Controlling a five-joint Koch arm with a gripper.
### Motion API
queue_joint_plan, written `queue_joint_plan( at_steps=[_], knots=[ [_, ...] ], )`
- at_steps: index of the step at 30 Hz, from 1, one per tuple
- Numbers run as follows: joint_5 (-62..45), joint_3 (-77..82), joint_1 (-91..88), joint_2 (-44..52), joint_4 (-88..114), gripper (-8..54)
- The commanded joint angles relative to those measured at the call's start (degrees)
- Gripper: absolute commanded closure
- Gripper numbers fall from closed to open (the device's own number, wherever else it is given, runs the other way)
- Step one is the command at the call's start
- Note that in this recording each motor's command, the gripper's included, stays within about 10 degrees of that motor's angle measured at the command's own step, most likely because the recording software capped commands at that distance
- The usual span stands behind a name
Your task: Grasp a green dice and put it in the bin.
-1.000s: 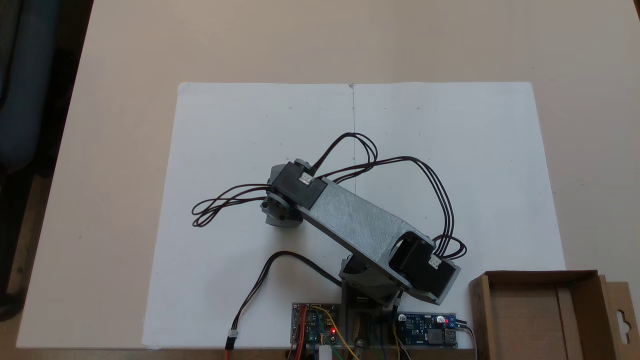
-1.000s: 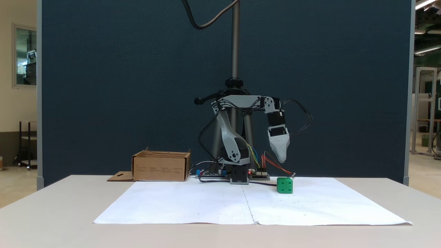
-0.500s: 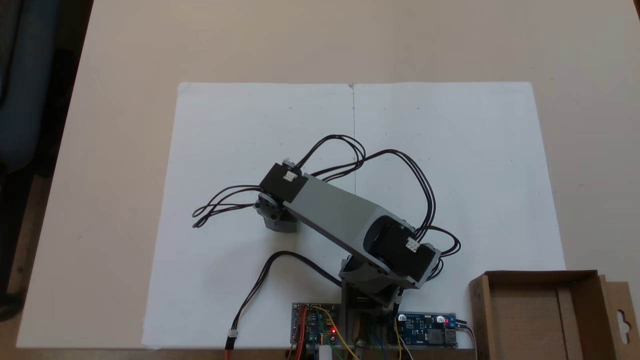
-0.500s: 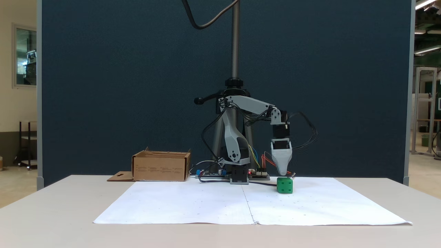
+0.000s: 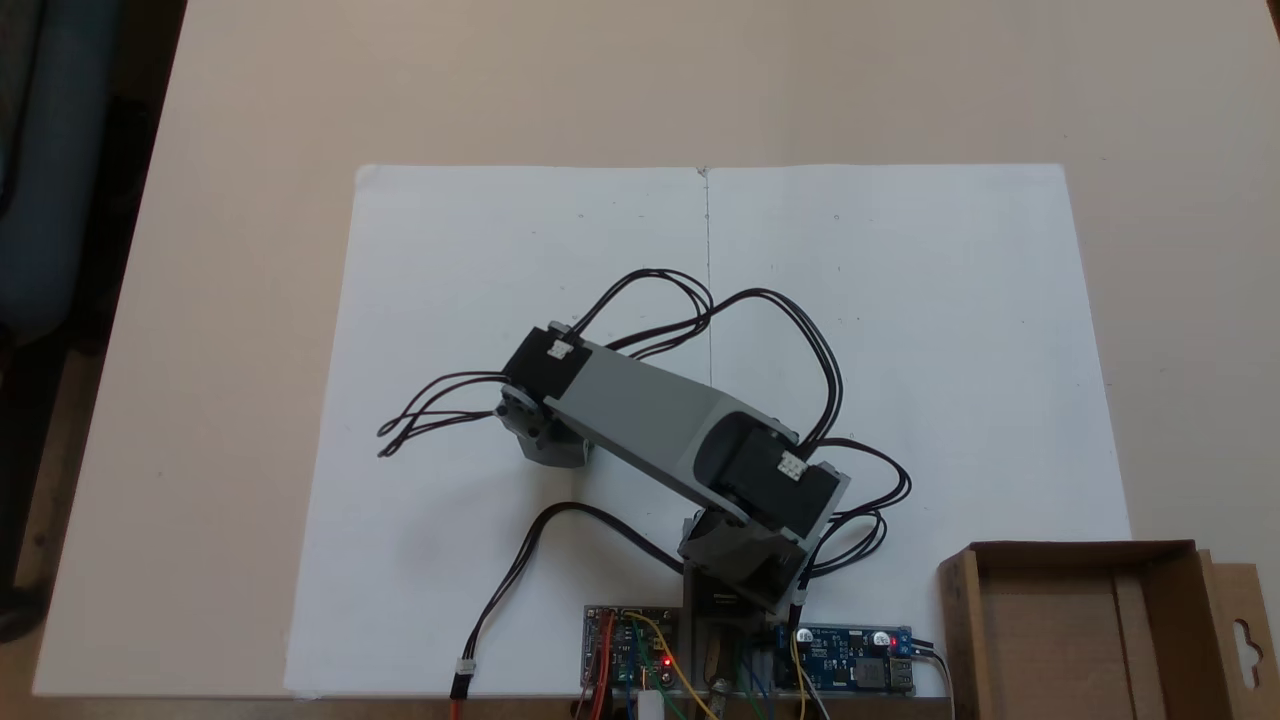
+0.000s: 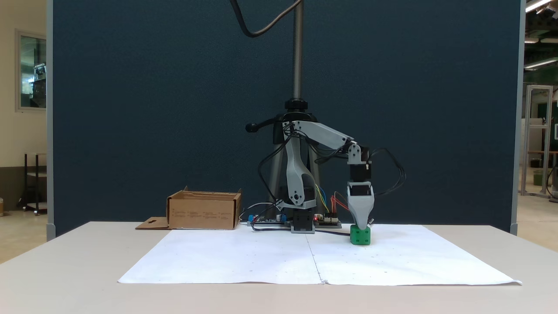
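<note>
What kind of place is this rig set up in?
Probably a lab or workshop. The table stands against a dark blue partition panel, with bare circuit boards beside the arm; behind the panel are ceiling strip lights and metal frames.

Green dice point(image 6: 360, 235): small bright green cube, pips on facing side, flat on white paper right of its centre fold.

Bin point(image 6: 203, 212): shallow brown cardboard box, open top, upright on the table left of paper; flap with hang-hole point(image 5: 1243, 637).

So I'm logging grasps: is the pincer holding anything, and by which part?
Cannot be told: the pincer meets the top of the green dice, which sits on the paper.
</note>
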Motion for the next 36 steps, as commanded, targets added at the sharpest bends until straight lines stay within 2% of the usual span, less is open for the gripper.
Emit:
queue_joint_plan(
  at_steps=[1, 36],
  knots=[
    [3.9, -0.3, -1.0, -0.3, -1.1, 4.2],
    [3.3, 0.9, -1.2, -7.1, -4.7, 5.9]
  ],
)
